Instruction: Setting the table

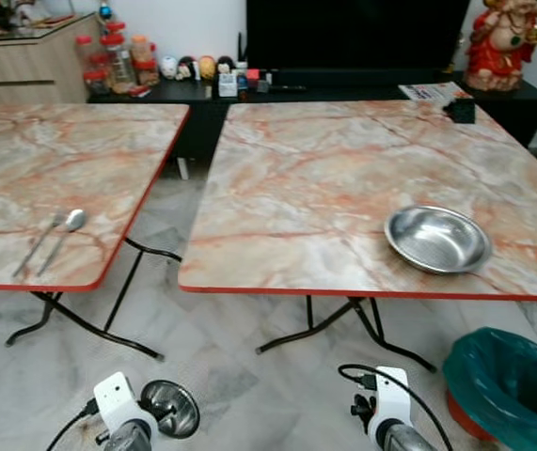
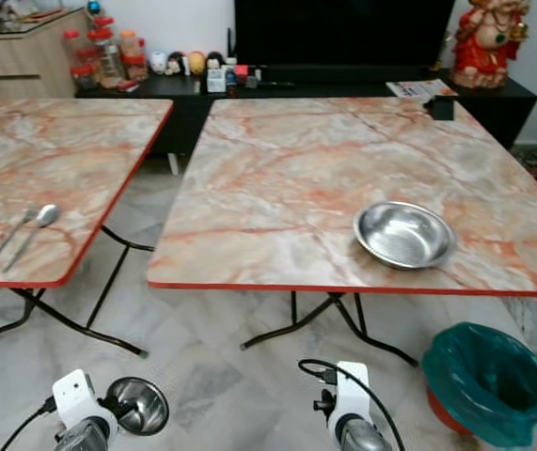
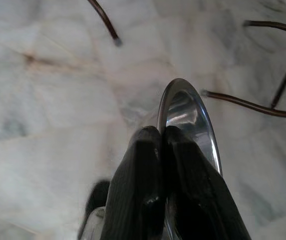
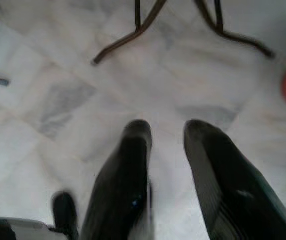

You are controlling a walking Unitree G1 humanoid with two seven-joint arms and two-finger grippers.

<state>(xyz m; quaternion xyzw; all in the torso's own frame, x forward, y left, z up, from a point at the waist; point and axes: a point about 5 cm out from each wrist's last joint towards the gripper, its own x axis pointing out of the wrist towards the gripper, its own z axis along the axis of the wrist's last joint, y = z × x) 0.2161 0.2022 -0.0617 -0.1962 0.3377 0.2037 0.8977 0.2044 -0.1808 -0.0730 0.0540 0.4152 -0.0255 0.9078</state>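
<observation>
Steel bowl pinched by its rim in the closed left gripper above the floor, right gripper held open, second bowl set on the right table.

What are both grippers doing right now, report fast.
Left gripper: shut on the rim of a small steel bowl, held low over the floor.
Right gripper: open, holding nothing.

Steel bowl upright on right table; second steel bowl pinched on edge above floor; spoon, fork on left table
</observation>
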